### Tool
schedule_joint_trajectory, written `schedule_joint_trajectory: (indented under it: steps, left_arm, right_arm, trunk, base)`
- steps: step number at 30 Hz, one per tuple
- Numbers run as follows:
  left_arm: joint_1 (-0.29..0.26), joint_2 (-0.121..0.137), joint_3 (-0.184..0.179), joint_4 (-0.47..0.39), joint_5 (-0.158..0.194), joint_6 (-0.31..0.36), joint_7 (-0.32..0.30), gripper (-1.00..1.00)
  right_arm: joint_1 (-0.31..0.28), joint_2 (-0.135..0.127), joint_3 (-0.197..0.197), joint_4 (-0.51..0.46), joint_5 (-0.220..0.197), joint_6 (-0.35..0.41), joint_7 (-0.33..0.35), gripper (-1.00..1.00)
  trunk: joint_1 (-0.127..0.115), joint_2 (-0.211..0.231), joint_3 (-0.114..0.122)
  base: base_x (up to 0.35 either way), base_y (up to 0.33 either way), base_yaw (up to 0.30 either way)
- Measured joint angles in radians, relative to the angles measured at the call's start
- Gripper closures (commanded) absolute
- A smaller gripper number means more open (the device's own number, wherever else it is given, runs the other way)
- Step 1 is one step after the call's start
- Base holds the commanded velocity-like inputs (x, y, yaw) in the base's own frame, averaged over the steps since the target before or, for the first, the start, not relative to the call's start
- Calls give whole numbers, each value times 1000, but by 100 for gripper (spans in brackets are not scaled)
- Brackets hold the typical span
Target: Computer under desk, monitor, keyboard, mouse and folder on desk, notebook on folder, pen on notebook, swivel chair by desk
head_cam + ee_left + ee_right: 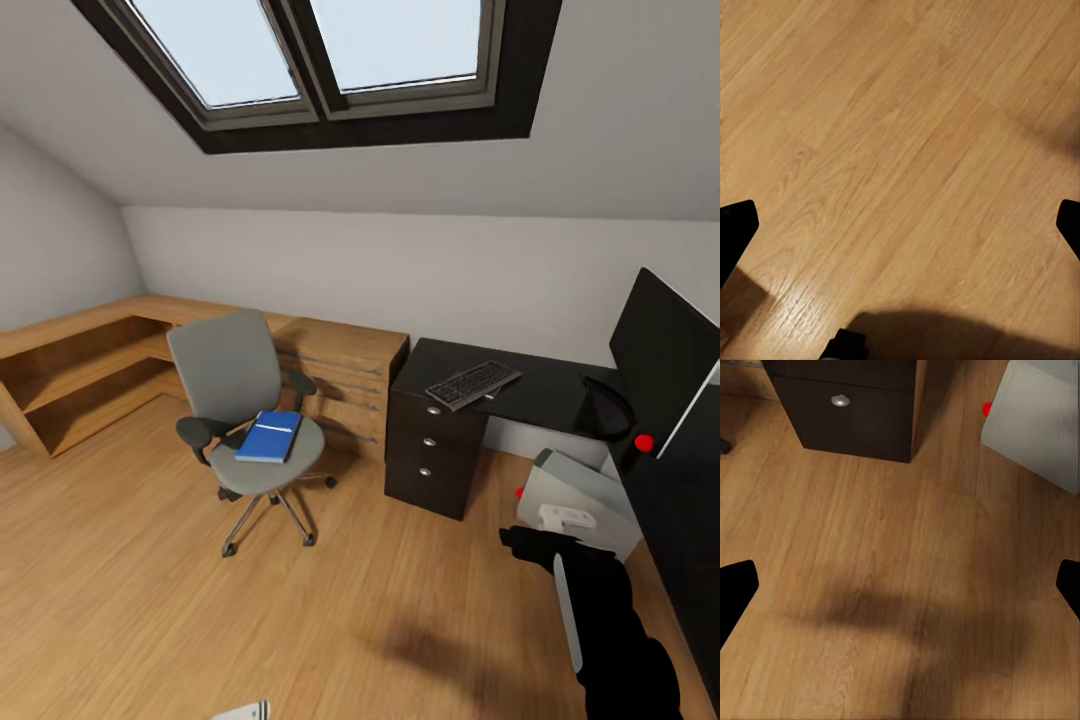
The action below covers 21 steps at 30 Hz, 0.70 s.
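Note:
The grey swivel chair [232, 385] stands on the floor left of the black desk [545, 395], with the blue folder [268, 437] flat on its seat. A thin pale streak crosses the folder; I cannot tell if it is the pen. The keyboard [473, 384] lies on the desk's left end and the monitor [665, 350] stands at the right. The computer [575, 492] [1035, 424] sits under the desk. The mouse and notebook are out of view. My left gripper [900, 225] hangs open over bare floor. My right gripper [900, 585] is open above the floor before the desk drawers [844, 405].
A light-wood dresser [345, 365] stands between chair and desk, and low wooden shelving [75, 375] runs along the left wall. A sloped ceiling with a skylight [320, 50] is overhead. My right arm [610, 640] reaches in at the lower right. Wooden floor [150, 600] spreads in front.

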Motion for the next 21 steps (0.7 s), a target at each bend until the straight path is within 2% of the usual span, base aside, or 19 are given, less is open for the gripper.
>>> schedule_joint_trajectory:
  steps: [6, 12, 21]
  left_arm:
    - [0, 0, -2, -1, -1, -2, -2, -100]
    - [0, 1, -3, -2, -2, -3, -5, -100]
    - [0, 2, -2, -2, -3, -4, -5, -100]
  right_arm:
    - [0, 0, -2, -1, 1, 4, 0, -100]
    - [0, -2, -4, 3, 3, 7, -2, -100]
    - [0, -2, -4, 4, 3, 7, -3, -100]
  trunk:
    - [0, 0, 0]
    - [1, 0, -4]
    - [1, 0, -5]
  base:
    - [0, 0, 0]
    - [-319, -98, -167]
    - [-305, -179, -27]
